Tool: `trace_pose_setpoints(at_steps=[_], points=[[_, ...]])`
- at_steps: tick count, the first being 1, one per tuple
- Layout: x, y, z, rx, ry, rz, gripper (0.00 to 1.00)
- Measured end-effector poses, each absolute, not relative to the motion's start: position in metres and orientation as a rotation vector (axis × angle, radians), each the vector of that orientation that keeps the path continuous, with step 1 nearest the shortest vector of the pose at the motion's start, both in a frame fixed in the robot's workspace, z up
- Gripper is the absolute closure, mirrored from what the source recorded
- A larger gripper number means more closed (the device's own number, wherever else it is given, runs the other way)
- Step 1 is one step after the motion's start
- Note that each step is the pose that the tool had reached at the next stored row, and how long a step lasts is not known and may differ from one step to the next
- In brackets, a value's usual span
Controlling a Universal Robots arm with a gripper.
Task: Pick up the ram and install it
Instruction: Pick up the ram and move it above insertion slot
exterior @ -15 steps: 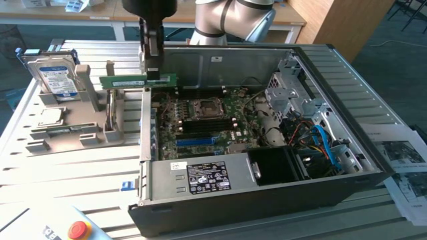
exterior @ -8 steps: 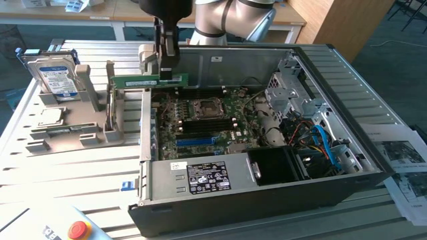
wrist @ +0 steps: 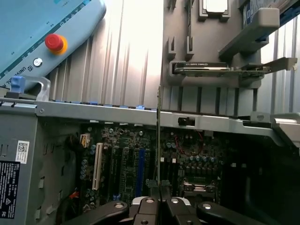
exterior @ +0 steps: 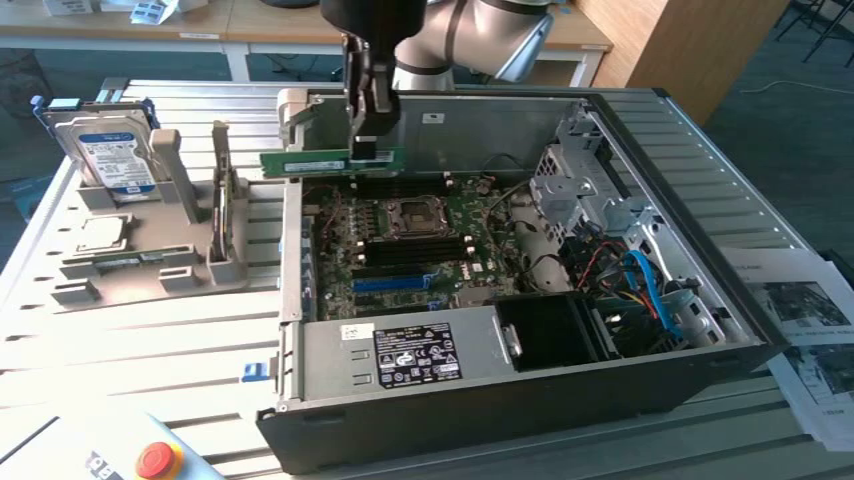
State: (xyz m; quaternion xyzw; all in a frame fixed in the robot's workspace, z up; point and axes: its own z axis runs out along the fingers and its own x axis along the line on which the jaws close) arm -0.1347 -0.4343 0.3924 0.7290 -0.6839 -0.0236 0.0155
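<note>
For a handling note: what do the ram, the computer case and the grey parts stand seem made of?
Ram: matte green circuit board with a pale label, likely fibreglass laminate.
Computer case: bare grey sheet metal inside, folded edges, probably steel; dark outer shell.
Parts stand: dull uniform grey, blocky moulded shapes, probably plastic.

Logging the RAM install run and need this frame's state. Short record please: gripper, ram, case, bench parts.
gripper: shut on the ram, above the open case
ram: green stick, held level on its long edge, in the air over the far side of the motherboard, not in a slot
computer case: lying on its side, side panel off
motherboard: exposed
hard drive: upright in the grey fixture, at the exterior view's left
processor chip: flat on that fixture
grey fixture: on the table beside the case
</note>
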Motion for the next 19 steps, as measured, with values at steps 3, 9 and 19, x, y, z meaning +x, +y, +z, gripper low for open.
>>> trace_pose_setpoints(at_steps=[3, 9, 19], points=[[-0.125, -0.435, 0.392, 2.269, -2.126, -0.073, 0.88], [-0.107, -0.435, 0.392, 2.271, -2.124, -0.073, 0.88], [-0.076, -0.436, 0.392, 2.275, -2.12, -0.073, 0.88]])
